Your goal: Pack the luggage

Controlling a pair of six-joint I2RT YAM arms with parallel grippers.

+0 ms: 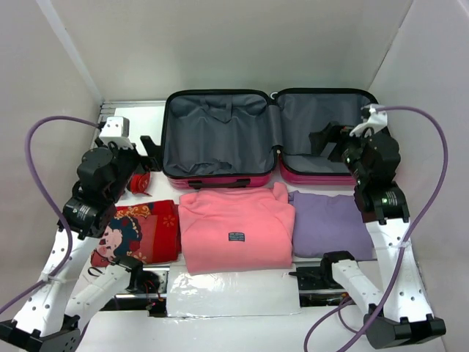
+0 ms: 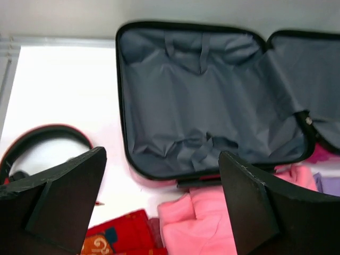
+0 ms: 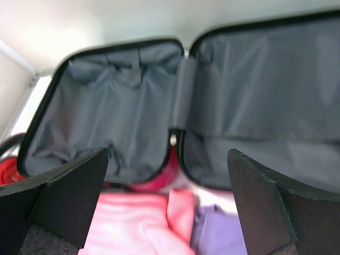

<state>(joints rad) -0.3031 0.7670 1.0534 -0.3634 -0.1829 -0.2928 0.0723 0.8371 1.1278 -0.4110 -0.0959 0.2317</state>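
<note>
At the far middle of the table [image 2: 64, 85], the luggage [image 1: 220, 139] is lying fully open, both halves flat with the grey lining facing up. No item is showing inside either half. Along its near side, three folded items are lying in a row: a red printed cloth [image 1: 143, 231] on the left, a pink sweater [image 1: 234, 227] in the centre, just beside the case edge, and a purple garment [image 1: 330, 224] on the right. A pair of red headphones [image 1: 139, 182] is sitting to the left of the case, near the left arm.

The left gripper [image 2: 162, 156] is hovering off the left corner of the case with its jaws standing wide and nothing between them. The right gripper [image 3: 167, 154] is hanging over the right half, jaws likewise wide and holding nothing.

Step in hand, as judged: packing is at its very start, and both arms are positioning for a first pick.

Next move, as judged: one arm is needing to descend onto the garment nearest to it, pinch a fold of fabric, lift it over the black rim and release it in a half. Loose cloth may be unfolding or snagging on the rim during transfer.
</note>
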